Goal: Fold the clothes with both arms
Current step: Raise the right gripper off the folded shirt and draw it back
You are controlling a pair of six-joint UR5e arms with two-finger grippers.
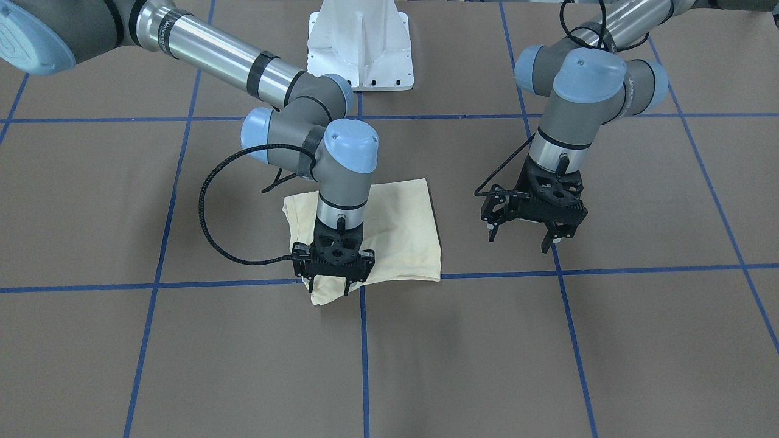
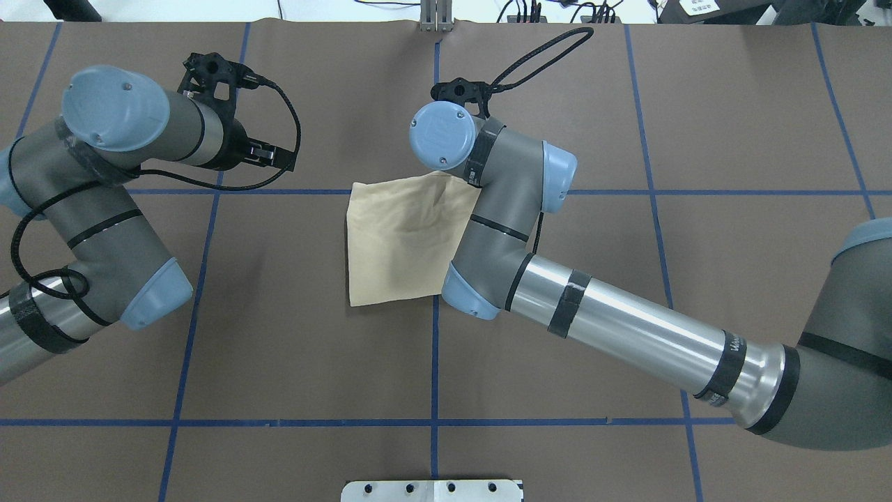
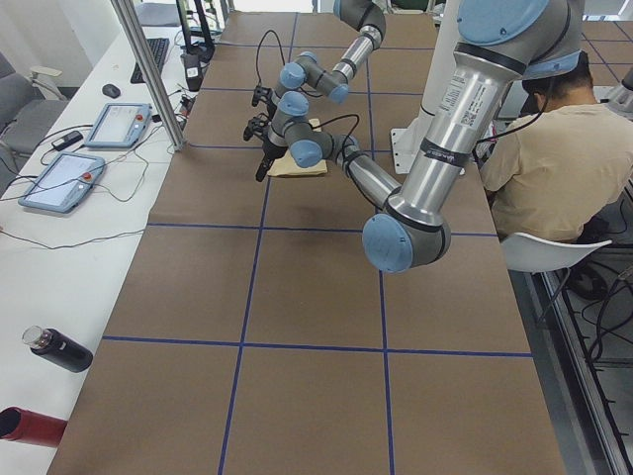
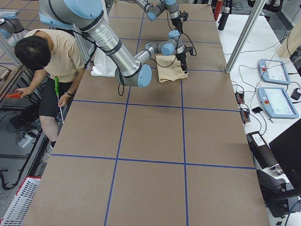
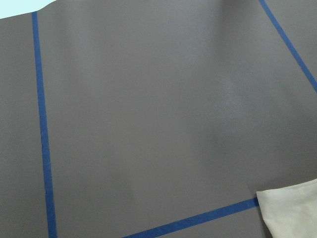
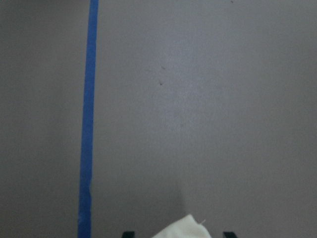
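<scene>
The pale cream-yellow shirt [image 1: 401,231] lies folded into a rough square on the brown table, plain side up [image 2: 397,244]. My right gripper [image 1: 329,291] stands over the shirt's corner nearest the side bench. It is open, and the corner of cloth [image 6: 181,229] pokes up between its two fingertips [image 6: 128,234] without filling the gap. My left gripper [image 1: 518,243] hovers open and empty above bare table, well clear of the shirt's side. Its wrist view shows only a corner of the shirt [image 5: 292,213].
Blue tape lines [image 1: 363,340] divide the table into squares. The white pedestal base [image 1: 359,48] stands behind the shirt. A person [image 3: 564,168] sits beside the robot. Control tablets [image 3: 119,124] and bottles [image 3: 59,348] lie on the side bench.
</scene>
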